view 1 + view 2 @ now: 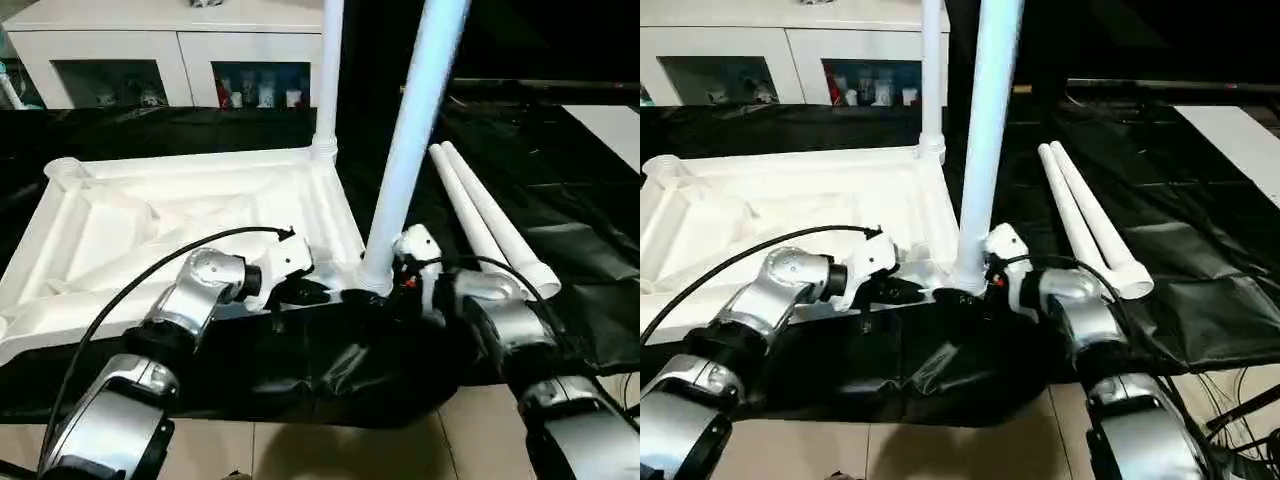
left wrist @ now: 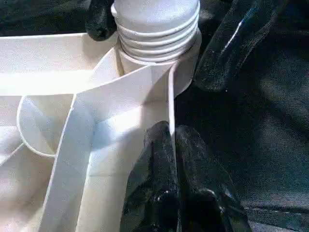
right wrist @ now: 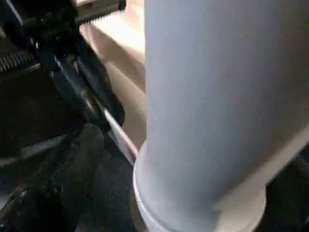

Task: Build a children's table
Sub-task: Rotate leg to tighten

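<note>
A black sheet (image 1: 560, 250) is covering a work table, and one white table top (image 1: 150, 230) is lying on it upside down.
Two legs are standing up in its corner holes: one far leg (image 1: 330, 70) and one near leg (image 1: 415, 140). Two more legs (image 1: 490, 225) are lying side by side on the sheet. The left gripper (image 2: 171, 145) is pinching the table top's edge. The right gripper (image 1: 405, 275) is sitting by the near leg's bottom; it is open.
</note>
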Available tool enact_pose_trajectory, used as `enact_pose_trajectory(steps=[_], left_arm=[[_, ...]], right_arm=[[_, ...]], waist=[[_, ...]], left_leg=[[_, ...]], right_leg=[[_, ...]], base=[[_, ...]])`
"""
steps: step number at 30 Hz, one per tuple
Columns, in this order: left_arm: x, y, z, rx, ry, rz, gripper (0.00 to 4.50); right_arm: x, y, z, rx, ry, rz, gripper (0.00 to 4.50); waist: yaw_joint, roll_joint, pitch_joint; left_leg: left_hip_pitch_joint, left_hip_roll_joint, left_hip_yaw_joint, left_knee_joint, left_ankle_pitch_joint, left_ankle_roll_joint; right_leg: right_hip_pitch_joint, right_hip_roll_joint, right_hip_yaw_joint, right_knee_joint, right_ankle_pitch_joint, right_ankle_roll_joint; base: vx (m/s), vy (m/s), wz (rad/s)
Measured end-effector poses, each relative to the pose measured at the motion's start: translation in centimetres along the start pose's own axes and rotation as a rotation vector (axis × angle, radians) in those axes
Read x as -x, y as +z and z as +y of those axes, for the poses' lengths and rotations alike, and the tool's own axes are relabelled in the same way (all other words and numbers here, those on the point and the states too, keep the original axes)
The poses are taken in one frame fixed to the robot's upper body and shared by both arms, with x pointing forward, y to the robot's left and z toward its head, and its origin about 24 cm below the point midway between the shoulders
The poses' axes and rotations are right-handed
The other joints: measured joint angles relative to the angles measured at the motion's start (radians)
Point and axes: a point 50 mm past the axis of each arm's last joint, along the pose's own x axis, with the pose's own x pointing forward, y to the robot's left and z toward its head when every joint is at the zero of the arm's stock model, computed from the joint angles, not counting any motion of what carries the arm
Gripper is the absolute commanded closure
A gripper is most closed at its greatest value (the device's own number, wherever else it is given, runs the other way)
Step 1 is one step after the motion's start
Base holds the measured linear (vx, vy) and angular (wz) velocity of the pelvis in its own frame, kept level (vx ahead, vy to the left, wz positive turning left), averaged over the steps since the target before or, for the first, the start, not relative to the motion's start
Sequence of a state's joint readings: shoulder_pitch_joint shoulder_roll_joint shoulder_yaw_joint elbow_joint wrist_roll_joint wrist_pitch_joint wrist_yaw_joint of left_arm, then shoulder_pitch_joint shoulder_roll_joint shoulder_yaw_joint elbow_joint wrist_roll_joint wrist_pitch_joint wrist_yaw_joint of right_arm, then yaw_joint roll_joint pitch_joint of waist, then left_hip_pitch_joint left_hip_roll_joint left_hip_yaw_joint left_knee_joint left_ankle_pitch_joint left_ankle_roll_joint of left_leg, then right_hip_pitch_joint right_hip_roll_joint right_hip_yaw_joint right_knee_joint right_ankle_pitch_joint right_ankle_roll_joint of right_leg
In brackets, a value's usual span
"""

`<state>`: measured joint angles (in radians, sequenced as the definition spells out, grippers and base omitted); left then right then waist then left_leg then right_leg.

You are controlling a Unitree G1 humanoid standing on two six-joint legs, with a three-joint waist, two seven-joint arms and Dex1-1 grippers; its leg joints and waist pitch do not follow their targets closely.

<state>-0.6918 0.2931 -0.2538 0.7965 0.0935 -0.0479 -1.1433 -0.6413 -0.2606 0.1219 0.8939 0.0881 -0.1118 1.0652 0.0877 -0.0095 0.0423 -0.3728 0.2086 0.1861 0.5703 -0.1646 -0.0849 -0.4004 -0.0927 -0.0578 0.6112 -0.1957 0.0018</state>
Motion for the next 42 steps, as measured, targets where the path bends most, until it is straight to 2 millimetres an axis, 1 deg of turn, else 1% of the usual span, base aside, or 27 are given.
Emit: enact_pose_trajectory(steps=[2,7,8,11,12,13,14,16,18,19,20,30,33,35,37,40,42], left_arm=[[0.0,0.0,0.0,0.003,-0.001,0.0,4.5],[0.2,-0.1,-0.1,0.008,-0.01,0.001,4.5],[0.2,-0.1,-0.1,0.008,-0.01,0.002,4.5],[0.4,-0.2,-0.2,0.011,-0.016,0.003,4.5],[0.4,-0.2,-0.2,0.012,-0.019,0.003,4.5],[0.4,-0.2,-0.2,0.013,-0.021,0.003,4.5],[0.4,-0.2,-0.2,0.013,-0.021,0.003,4.5],[0.4,-0.2,-0.3,0.013,-0.023,0.003,4.5],[0.5,-0.2,-0.3,0.012,-0.026,0.003,4.5],[0.5,-0.2,-0.3,0.013,-0.027,0.003,4.5],[0.5,-0.2,-0.3,0.012,-0.028,0.003,4.5],[0.5,-0.2,-0.3,0.021,-0.03,0.005,4.5],[0.4,-0.3,-0.3,0.032,-0.015,0.006,4.5],[0.2,-0.4,0.2,0.052,0.048,0.01,4.5],[-0.6,-0.1,0.5,0.074,0.107,0.01,4.5],[-1.5,0.2,0.8,0.094,0.168,0.009,4.5],[-1.9,0.4,0.9,0.104,0.19,0.008,4.5]], right_arm=[[0.0,0.0,-0.2,-0.004,0.012,0.01,0.05],[0.1,0.0,-0.3,-0.007,0.021,0.02,0.63],[0.1,0.0,-0.3,-0.009,0.024,0.021,0.63],[0.1,-0.1,-0.3,-0.01,0.03,0.02,0.86],[0.1,-0.1,-0.3,-0.01,0.03,0.02,0.94],[0.1,-0.1,-0.3,-0.011,0.03,0.02,1.18],[0.2,-0.1,-0.3,-0.011,0.031,0.019,1.18],[0.2,-0.1,-0.4,-0.012,0.029,0.017,1.3],[0.3,-0.1,-0.4,-0.011,0.031,0.016,1.52],[0.3,-0.1,-0.3,-0.01,0.033,0.016,1.52],[0.3,-0.1,-0.3,-0.01,0.035,0.016,1.7],[0.2,-0.3,-0.3,-0.012,0.025,0.003,1.79],[-0.4,-0.3,-0.2,-0.027,-0.02,-0.014,1.8],[-1.7,-0.6,-0.1,-0.082,-0.167,-0.066,1.8],[-2.8,-0.7,0.0,-0.158,-0.334,-0.115,1.8],[-3.8,-0.7,0.1,-0.214,-0.488,-0.136,1.81],[-4.1,-0.7,0.1,-0.233,-0.558,-0.142,1.81]], waist=[[-0.001,0.002,0.0],[0.0,0.002,0.0],[0.0,0.002,0.0],[0.001,0.001,0.0],[0.002,0.001,0.0],[0.002,0.001,0.0],[0.002,0.001,0.0],[0.002,0.001,0.0],[0.003,0.002,0.0],[0.003,0.003,0.0],[0.003,0.003,0.0],[0.002,0.003,0.0],[-0.002,0.003,0.0],[-0.011,0.002,0.0],[-0.017,0.003,0.0],[-0.024,0.004,-0.001],[-0.027,0.005,-0.001]], left_leg=[[0.0,0.0,0.0,0.0,0.0,0.0],[0.0,0.0,0.001,0.0,0.0,0.0],[0.0,0.0,0.001,0.0,0.0,0.0],[0.0,0.0,0.001,0.0,0.0,0.0],[0.0,0.0,0.002,0.0,0.0,0.0],[0.0,0.0,0.003,0.0,0.0,0.0],[0.0,0.0,0.003,0.0,0.0,0.0],[0.0,0.0,0.004,0.0,0.0,0.0],[0.0,0.0,0.004,0.0,0.0,0.0],[0.0,0.0,0.004,0.0,0.0,0.0],[0.0,0.0,0.004,0.0,0.0,0.0],[0.0,0.0,0.004,0.001,0.0,0.0],[0.002,0.0,0.004,0.001,-0.001,-0.001],[0.005,0.0,0.004,0.001,-0.002,-0.004],[0.007,0.0,0.001,0.001,-0.002,-0.004],[0.007,-0.001,0.001,0.0,-0.002,-0.004],[0.007,-0.002,0.001,0.0,-0.002,-0.004]], right_leg=[[0.0,0.0,0.0,0.0,0.0,0.0],[0.0,0.0,0.0,0.0,0.0,0.0],[0.0,0.0,0.0,0.0,0.0,0.0],[0.0,0.0,0.0,0.0,0.0,0.0],[0.0,0.0,0.0,0.0,0.0,0.0],[0.0,0.0,0.0,0.0,0.0,0.0],[0.0,0.0,0.0,0.0,0.0,0.0],[0.0,0.0,0.0,0.0,0.0,0.0],[0.0,0.0,0.0,0.0,0.0,0.0],[0.0,0.0,0.0,0.0,0.0,0.0],[0.0,0.0,0.0,0.0,0.0,0.0],[0.0,0.0,0.0,0.0,0.0,0.0],[0.0,0.0,0.001,0.002,0.0,-0.001],[0.0,0.0,0.001,0.004,0.002,-0.003],[0.001,0.0,0.002,0.003,0.002,-0.004],[0.002,0.0,0.004,0.002,0.002,-0.004],[0.002,0.0,0.005,0.001,0.003,-0.004]], base=[[0.0,0.0,0.0],[0.0,0.0,0.0],[0.0,0.0,0.0],[0.0,0.0,0.0],[0.0,0.0,0.0],[0.0,0.0,0.0],[0.0,0.0,0.0],[0.0,0.0,0.0],[0.0,0.0,0.0],[0.0,0.0,0.0],[0.0,0.0,0.0],[0.0,0.0,0.0],[0.0,0.0,0.0],[0.0,0.0,0.0],[0.0,0.0,0.0],[0.0,0.0,0.0],[0.0,0.0,0.0]])
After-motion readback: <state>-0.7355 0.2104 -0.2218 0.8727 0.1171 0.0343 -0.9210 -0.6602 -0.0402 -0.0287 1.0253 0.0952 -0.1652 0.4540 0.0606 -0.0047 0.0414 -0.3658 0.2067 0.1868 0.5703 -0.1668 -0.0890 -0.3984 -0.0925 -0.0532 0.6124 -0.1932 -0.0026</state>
